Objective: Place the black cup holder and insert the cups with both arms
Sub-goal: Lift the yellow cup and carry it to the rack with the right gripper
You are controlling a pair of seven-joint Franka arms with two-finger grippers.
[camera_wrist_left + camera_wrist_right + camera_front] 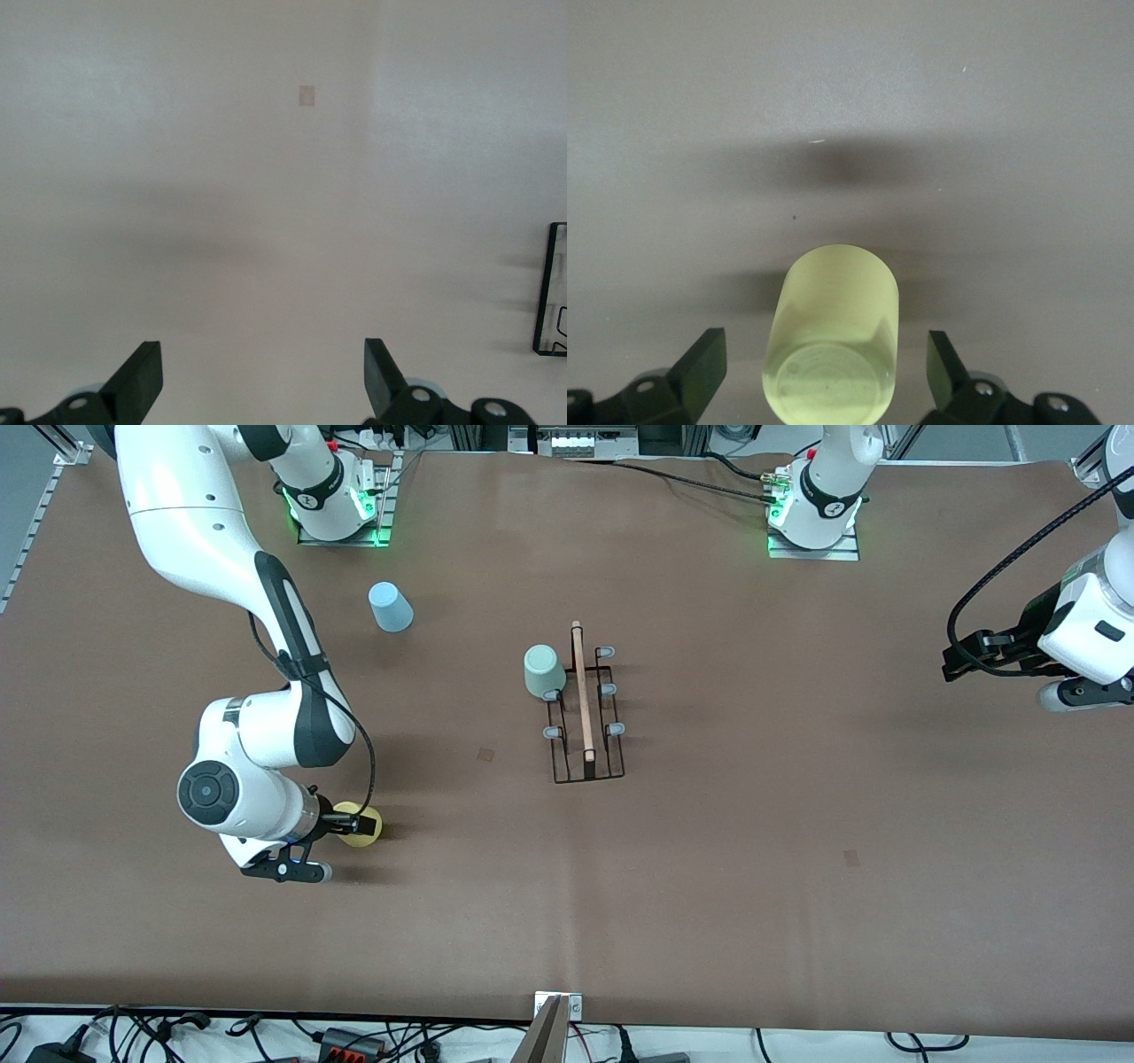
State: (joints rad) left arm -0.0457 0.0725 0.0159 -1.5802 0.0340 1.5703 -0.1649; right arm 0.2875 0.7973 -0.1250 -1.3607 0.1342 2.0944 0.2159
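We saw the right gripper (824, 376) with fingers (700, 367) spread wide, the yellow cup (830, 341) lying between them untouched, left gripper (263, 381) fingers apart, empty, over bare tabletop (266, 177), black cup holder (585, 704) well apart.

**Count of items on table**

Cups: three, namely one light blue cup (391, 607), one mint green cup (543, 671), one yellow cup (361, 825). Black cup holder (585, 717): one, six pegs. Arms: two, one gripper each.

No readable text (labels or numbers).
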